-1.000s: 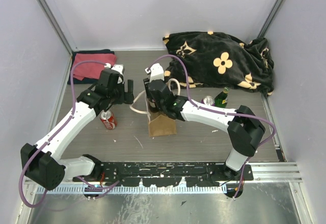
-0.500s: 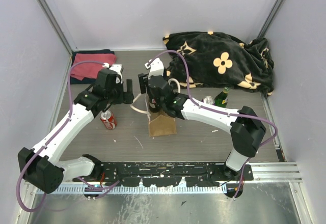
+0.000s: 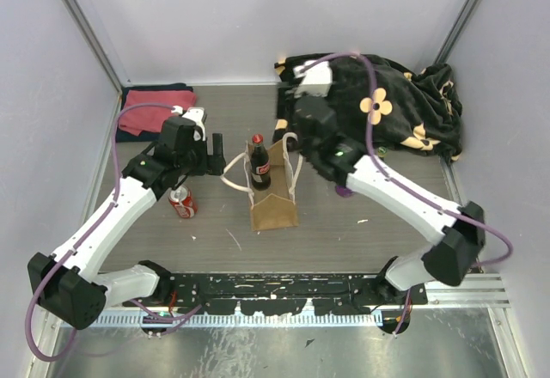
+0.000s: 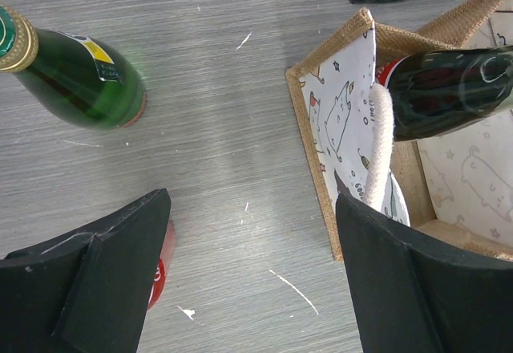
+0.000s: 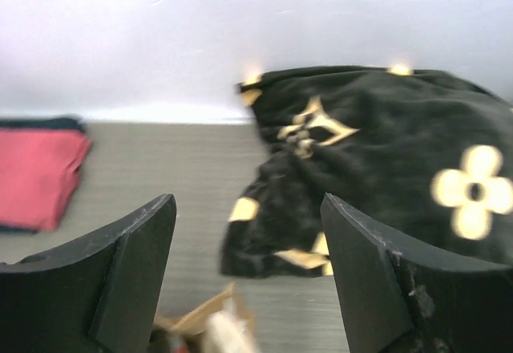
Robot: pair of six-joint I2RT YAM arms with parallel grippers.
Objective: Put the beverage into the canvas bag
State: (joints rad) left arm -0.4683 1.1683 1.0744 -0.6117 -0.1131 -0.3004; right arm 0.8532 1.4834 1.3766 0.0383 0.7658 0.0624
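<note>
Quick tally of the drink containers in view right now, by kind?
Bottles: 3, a dark cola bottle standing in the canvas bag and two green bottles outside it.
Cans: 2, a red can left of the bag and a purple can right of it.
Total: 5 in view; more may be hidden behind the right arm.

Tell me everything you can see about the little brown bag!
The canvas bag is a small tan, coarse-woven tote standing upright on the table, mouth open. Its lining is white with cat drawings, and white rope handles loop from its sides. A dark bottle with a red cap stands inside, neck poking out.
</note>
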